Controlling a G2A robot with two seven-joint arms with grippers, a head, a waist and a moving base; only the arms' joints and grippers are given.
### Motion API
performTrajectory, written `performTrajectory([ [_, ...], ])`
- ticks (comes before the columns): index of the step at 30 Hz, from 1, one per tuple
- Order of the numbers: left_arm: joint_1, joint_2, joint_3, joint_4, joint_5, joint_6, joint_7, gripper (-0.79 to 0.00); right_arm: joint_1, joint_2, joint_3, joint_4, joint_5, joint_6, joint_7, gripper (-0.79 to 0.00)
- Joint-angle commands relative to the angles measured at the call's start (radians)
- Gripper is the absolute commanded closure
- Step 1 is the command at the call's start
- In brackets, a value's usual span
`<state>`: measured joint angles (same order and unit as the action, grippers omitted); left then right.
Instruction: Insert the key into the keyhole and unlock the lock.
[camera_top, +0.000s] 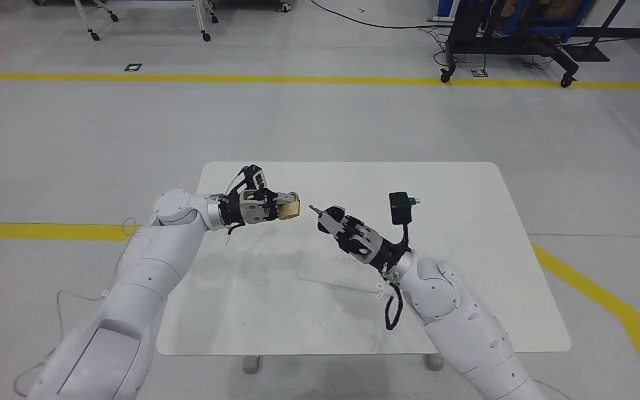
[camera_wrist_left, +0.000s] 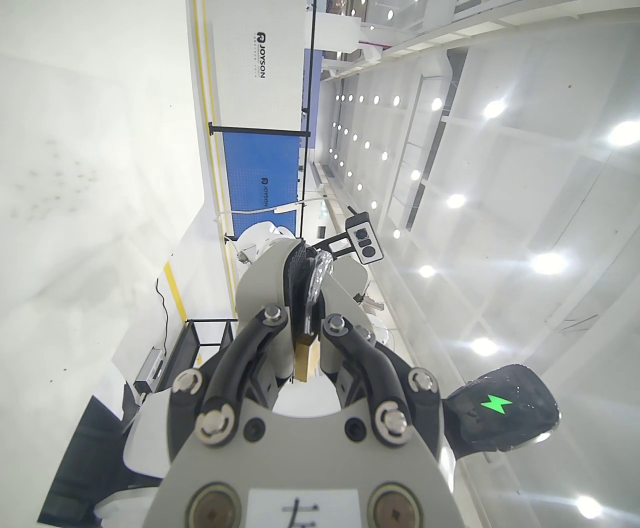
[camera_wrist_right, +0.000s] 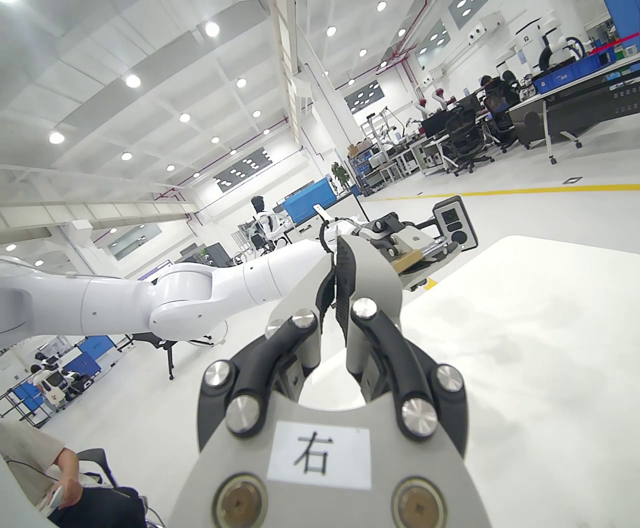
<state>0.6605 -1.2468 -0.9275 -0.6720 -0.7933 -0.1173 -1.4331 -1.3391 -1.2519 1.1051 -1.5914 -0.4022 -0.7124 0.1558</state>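
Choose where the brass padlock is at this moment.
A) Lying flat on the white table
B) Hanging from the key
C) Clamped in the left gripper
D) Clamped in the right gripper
C: the padlock sits between the fingers of the left gripper, while the right gripper holds the key, whose tip is a small gap away from it.

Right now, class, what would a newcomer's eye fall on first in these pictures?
The small brass padlock, held over the white table in the left tool. Facing it, apart by a narrow gap, the thin metal key juts from the right tool.
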Motion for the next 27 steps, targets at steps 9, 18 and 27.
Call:
performTrajectory([
  [9,0.053,0.000,0.024,-0.036,0.032,0.136,0.047,0.000,-0.001,-0.001,-0.006,-0.004,0.002,0.033,0.012,0.000],
  [18,0.060,-0.016,0.017,-0.007,-0.025,0.229,0.104,0.000,-0.058,0.019,0.089,-0.145,-0.250,0.168,0.003,0.000],
  [27,0.060,-0.016,0.017,-0.007,-0.025,0.229,0.104,0.000,-0.058,0.019,0.089,-0.145,-0.250,0.168,0.003,0.000],
])
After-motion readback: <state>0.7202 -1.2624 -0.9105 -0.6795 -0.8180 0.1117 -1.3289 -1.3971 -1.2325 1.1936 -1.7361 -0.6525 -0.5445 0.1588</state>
